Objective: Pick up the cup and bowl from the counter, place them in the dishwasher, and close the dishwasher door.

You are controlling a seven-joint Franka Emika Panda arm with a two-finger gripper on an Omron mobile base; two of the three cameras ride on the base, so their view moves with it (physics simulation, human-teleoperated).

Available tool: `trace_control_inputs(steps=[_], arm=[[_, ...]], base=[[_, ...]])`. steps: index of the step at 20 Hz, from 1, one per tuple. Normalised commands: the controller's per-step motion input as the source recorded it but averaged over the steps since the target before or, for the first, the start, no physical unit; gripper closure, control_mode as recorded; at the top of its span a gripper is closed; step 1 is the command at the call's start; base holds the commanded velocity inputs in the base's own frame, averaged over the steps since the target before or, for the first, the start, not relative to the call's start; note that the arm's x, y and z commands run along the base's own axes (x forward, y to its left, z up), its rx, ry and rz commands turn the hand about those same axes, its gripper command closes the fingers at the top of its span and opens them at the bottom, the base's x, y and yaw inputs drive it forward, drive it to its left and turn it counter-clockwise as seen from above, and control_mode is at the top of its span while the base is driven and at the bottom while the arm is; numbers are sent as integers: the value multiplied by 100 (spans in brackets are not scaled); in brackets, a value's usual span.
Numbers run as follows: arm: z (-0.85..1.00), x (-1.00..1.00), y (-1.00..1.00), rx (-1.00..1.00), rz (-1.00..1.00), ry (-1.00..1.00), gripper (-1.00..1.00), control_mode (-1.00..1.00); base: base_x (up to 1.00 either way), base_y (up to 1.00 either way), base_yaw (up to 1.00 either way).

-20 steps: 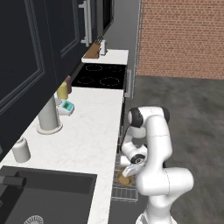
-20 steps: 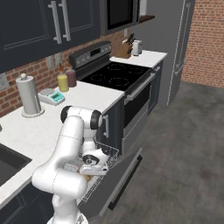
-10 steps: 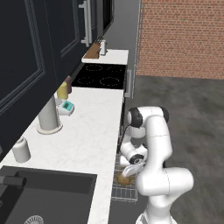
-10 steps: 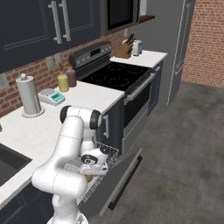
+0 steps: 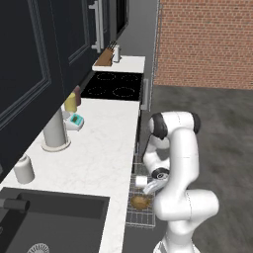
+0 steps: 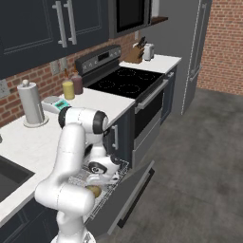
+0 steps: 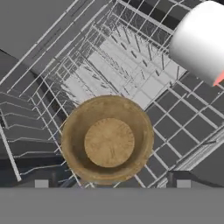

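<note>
The bowl [image 7: 107, 144] lies in the grey wire rack [image 7: 131, 65] of the dishwasher [image 6: 121, 192], which is pulled out under the counter [image 5: 94, 148]. The cup [image 7: 201, 39] lies on its side in the same rack, near the bowl but apart from it. The gripper [image 5: 152, 187] hangs just over the bowl. Its jaws are spread, and nothing is between them. The dishwasher door [image 6: 130, 194] hangs open.

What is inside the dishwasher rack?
The wooden bowl and the white cup sit apart on the rack. The arm hides part of the rack from the base cameras.
</note>
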Motion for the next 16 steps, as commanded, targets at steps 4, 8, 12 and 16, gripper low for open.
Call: trace_control_inputs(steps=[4, 8, 12, 16], arm=[[98, -56, -18, 0, -5, -10, -100, -100], [94, -76, -29, 0, -17, 0, -100, -100], [100, -83, -35, 1, -24, 0, -100, -100], [100, -47, -31, 0, -20, 0, -100, -100]], base=[[0, 0, 0], [0, 0, 0], [0, 0, 0], [0, 0, 0]])
